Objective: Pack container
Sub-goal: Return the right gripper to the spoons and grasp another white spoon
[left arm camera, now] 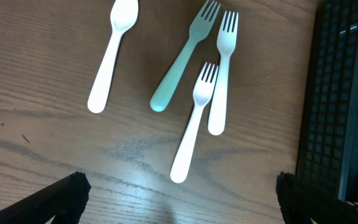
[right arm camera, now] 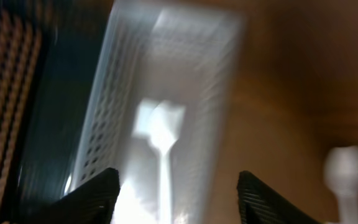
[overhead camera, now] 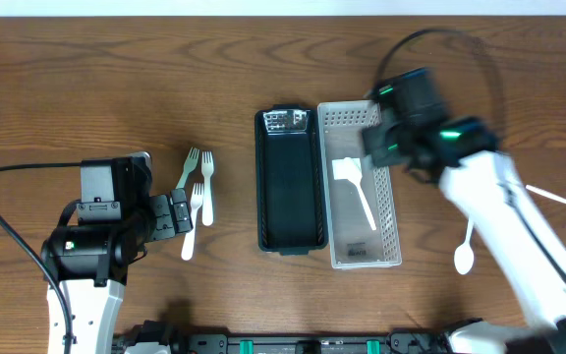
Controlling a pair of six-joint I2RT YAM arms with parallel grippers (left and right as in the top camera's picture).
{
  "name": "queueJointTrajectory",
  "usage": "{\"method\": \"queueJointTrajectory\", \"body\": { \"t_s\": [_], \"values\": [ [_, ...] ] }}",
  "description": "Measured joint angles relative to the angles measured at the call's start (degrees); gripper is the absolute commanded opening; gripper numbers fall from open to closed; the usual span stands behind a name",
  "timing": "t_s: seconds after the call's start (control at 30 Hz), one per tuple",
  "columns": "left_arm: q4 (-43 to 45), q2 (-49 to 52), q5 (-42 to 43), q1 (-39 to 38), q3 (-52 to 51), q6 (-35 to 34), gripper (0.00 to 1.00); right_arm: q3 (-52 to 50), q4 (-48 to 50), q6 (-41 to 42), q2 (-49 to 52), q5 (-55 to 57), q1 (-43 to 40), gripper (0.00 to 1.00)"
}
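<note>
Overhead: a black basket and a white basket stand side by side mid-frame on the wooden surface, and a white spoon lies inside the white one. The right gripper hovers over that basket's upper end. The left gripper sits lower left, beside three forks.

Left wrist: the fingers are spread wide — nothing between them — below the forks, with a white spoon at upper left.

Right wrist, blurred: the fingers stand apart and empty — the spoon lies in the basket beyond them.
</note>
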Motion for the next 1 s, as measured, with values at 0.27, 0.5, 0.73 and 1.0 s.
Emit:
{"method": "queueJointTrajectory", "body": {
  "t_s": [0.27, 0.5, 0.73, 1.0],
  "values": [
    [0.02, 0.00, 0.00, 0.00, 0.00, 0.00, 0.98, 0.52, -3.13, -13.07, -1.53, 2.29, -20.28, 0.90],
    [0.00, 0.00, 0.00, 0.00, 0.00, 0.00, 0.98, -4.98, 0.74, -20.00, 7.67, 2.03, -29.77, 0.92],
    [0.00, 0.00, 0.00, 0.00, 0.00, 0.00, 0.98, -6.60, 4.20, -24.20, 16.46, 0.28, -31.54, 0.92],
    [0.00, 0.00, 0.00, 0.00, 0.00, 0.00, 0.98, -6.71, 6.78, -25.18, 24.37, -1.51, -32.00, 0.91]
  ]
}}
